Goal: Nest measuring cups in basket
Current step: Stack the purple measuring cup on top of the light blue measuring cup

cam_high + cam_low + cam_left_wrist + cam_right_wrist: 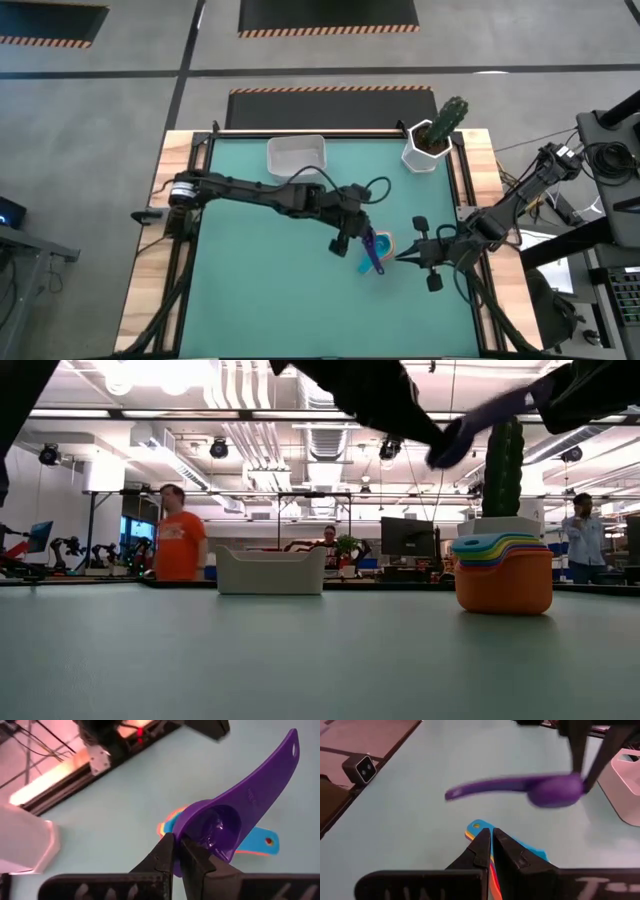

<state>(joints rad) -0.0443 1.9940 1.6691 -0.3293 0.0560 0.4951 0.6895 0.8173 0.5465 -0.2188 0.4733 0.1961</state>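
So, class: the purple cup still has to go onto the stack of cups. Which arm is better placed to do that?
Left. Its gripper already grips the purple cup right above the stack; the right gripper sits shut beside it, holding nothing.

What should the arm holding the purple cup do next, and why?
Probably lower the purple cup straight down into the stack of cups and then let go. The left gripper pinches the purple cup by its rim, in the air just above the stack, whose blue handle shows beneath it. The right gripper is shut beside the stack.
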